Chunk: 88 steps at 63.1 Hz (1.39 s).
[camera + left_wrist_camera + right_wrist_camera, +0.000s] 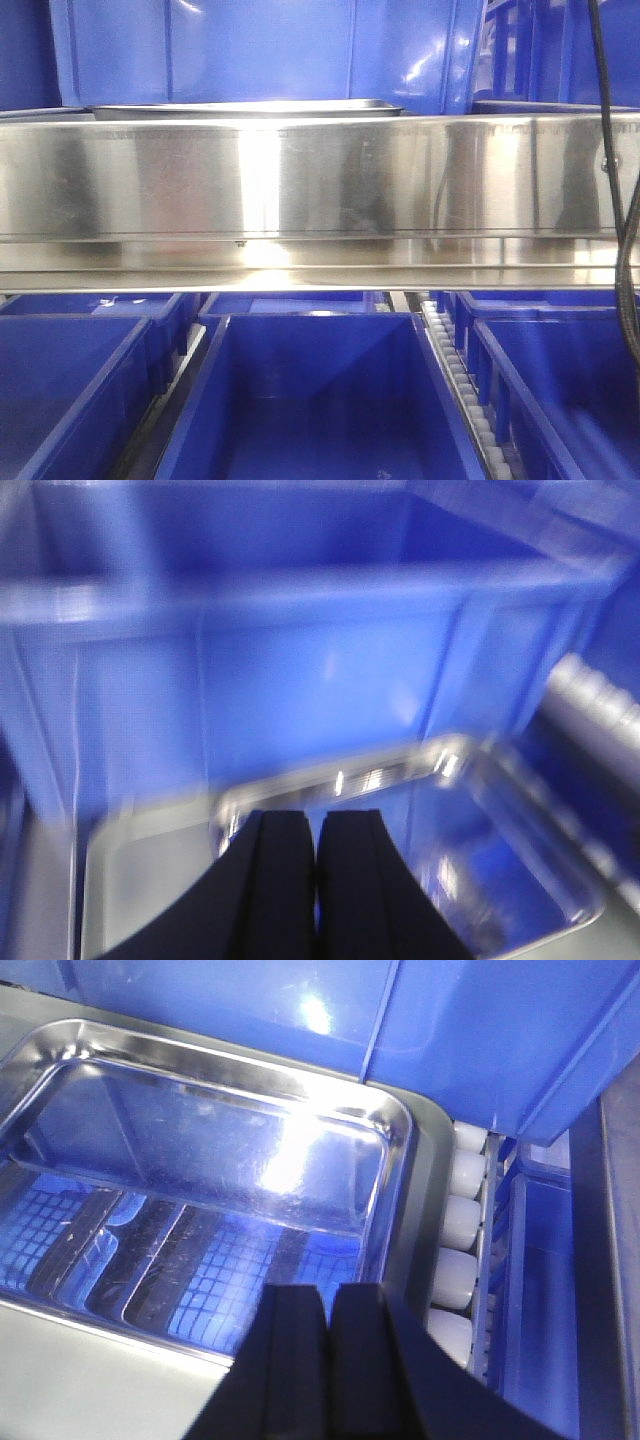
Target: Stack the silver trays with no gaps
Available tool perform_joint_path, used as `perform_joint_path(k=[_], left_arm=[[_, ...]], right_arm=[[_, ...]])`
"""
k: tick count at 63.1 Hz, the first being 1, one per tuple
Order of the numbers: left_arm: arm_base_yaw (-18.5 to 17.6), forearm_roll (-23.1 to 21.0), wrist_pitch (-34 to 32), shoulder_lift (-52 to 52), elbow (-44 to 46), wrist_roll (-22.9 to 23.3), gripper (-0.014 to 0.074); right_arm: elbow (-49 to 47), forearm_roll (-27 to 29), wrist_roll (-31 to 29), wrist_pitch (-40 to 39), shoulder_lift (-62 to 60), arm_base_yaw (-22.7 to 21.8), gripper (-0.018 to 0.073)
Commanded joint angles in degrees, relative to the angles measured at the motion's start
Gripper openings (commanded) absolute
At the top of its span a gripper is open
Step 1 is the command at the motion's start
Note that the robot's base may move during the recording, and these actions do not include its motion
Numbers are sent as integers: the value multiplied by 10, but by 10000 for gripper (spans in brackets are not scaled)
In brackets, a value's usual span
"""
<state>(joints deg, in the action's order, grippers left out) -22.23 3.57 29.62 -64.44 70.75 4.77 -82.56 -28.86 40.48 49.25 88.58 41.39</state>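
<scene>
Front view: one tray [245, 108] sits just behind the top edge of the steel rail [320, 190], only its rim showing, with a bin [260, 50] behind it.

Left wrist view, blurred: the left pincer [317, 825] is closed and empty, its fingers pressed together above a shiny tray [500, 880] lying just before a bin [300, 660].

Right wrist view: the right pincer [330, 1300] is closed and empty over the near rim of a tray [200, 1150]. White rollers [462, 1220] run just beside the tray's right edge.

Right gripper [328, 1305], fingers pressed together, hangs over the shiny tray [200, 1150]; white rollers [462, 1222] just beside it.
</scene>
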Motion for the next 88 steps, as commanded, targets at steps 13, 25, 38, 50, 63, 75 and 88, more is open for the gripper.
perform_joint_path(k=[13, 25, 38, 50, 63, 75, 88], left_arm=[[-5, -14, -13, 98, -72, -3, 4], [-4, -11, 12, 152, -93, -3, 4], [-4, -4, 5, 175, -93, 0, 4], [-3, 3, 15, 163, -93, 0, 4], [-1, 3, -29, 147, -114, 0, 4], [47, -41, -166, 201, -231, 0, 4], [82, -48, -285, 326, -383, 0, 4]], right_arm=[[-1, -12, -1, -63, -6, -1, -70], [-1, -12, -1, -142, -6, -1, -70], [-1, -12, -1, -234, -6, -1, -70], [-1, -12, -1, -310, -6, -1, -70], [-1, -12, -1, -387, -6, -1, -70], [-1, -12, -1, -417, -6, -1, -70], [-1, -12, -1, -420, -6, -1, -70]])
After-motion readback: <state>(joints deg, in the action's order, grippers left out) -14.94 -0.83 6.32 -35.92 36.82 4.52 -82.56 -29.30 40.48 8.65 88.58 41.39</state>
